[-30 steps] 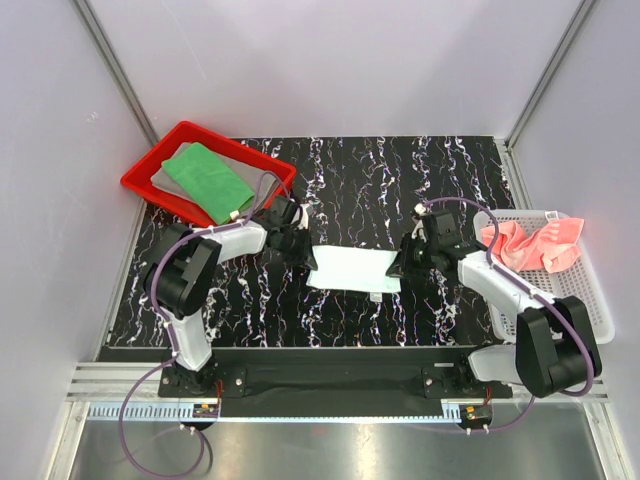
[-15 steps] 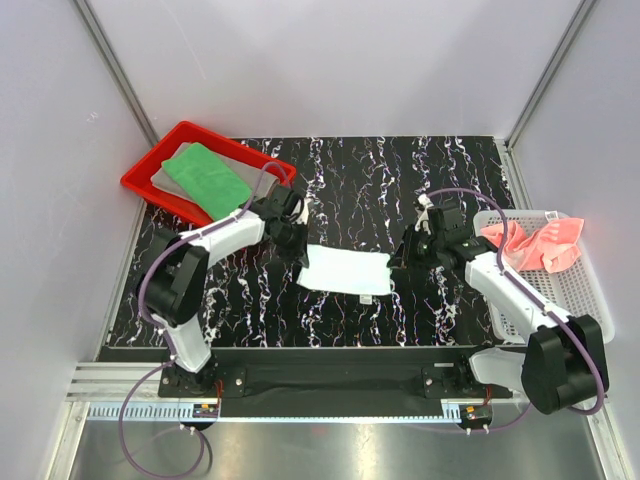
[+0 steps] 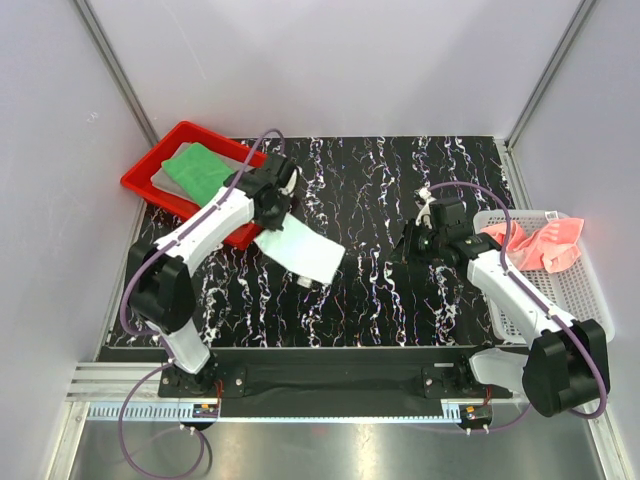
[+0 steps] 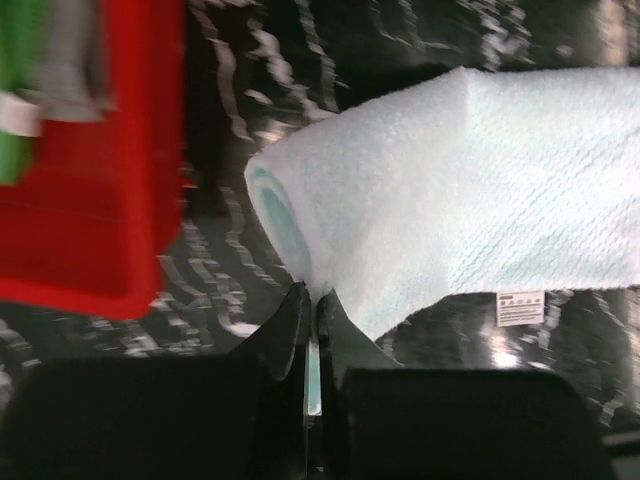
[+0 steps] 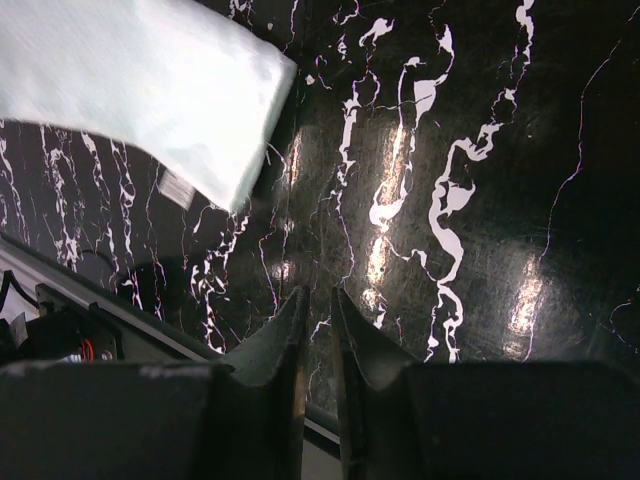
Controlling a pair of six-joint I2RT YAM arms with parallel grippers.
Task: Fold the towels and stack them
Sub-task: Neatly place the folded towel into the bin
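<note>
Left gripper (image 4: 312, 300) is clamped on a folded edge of the white towel (image 4: 480, 200) and has swung it from the middle of the table (image 3: 380, 180) toward the red tray (image 3: 150, 185), so the cloth now runs slantwise. Right gripper (image 5: 318, 300), at the towel's other end a second ago, has let go; its jaws stand slightly apart, empty. Doubled over, the towel shows a small label (image 4: 520, 307). Beyond, the green towel (image 3: 205, 172) lies in the tray.

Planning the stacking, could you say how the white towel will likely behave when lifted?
Probably floppy: the white towel hangs limp from the left claw. Likely light, since a pinch at one edge holds it. Its fold may open.
</note>
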